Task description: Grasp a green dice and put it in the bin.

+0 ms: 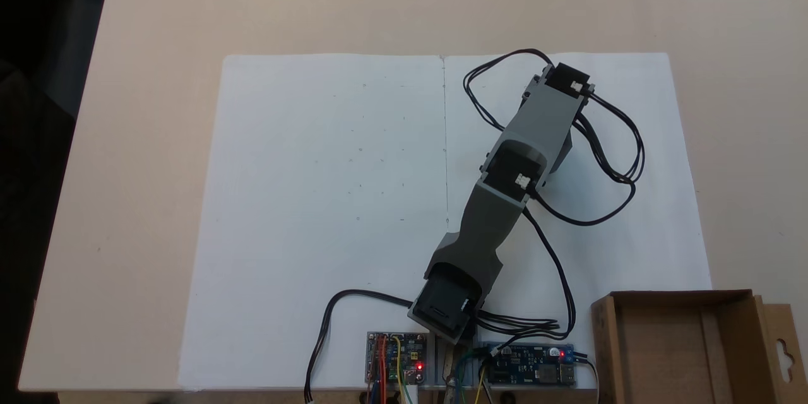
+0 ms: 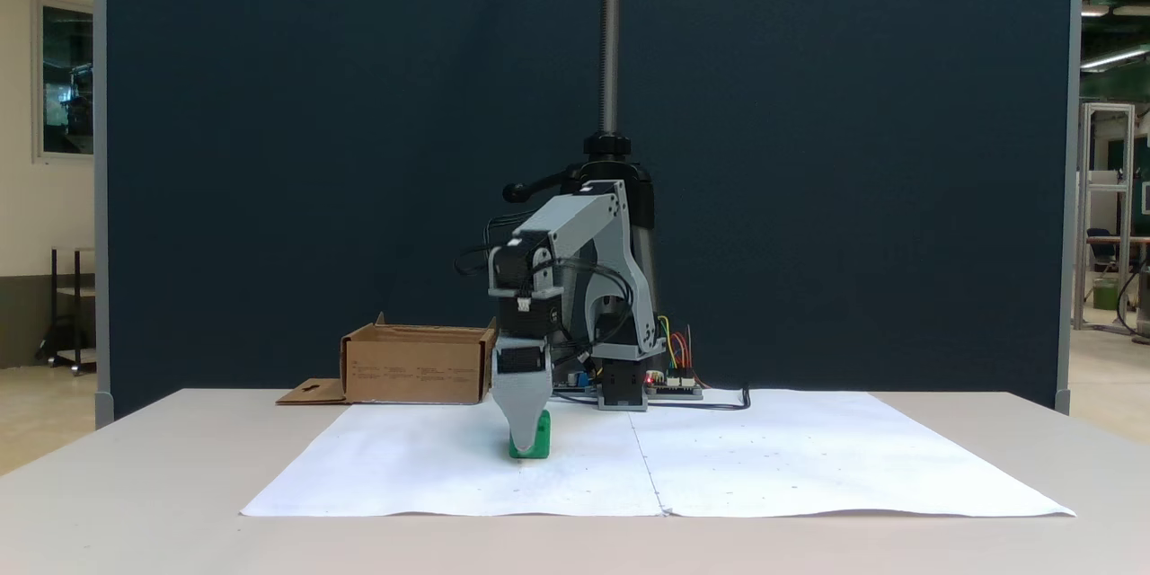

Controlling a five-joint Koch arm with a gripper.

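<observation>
In a fixed view, going L to R: the bin [image 2: 418, 366] is seen at the back L of the white paper [image 2: 764, 458]. Next, the gripper [image 2: 522, 442] is lowered to the paper w/ the green dice [image 2: 537, 437] directly behind its tip, touching. Jaw state can't be told.

Two white paper sheets [image 1: 328, 202] edge to edge on beige table [image 1: 158, 12], circuit boards with coloured wires [image 1: 396, 358] at far edge, dark blue partition [image 2: 314, 153] behind.
</observation>
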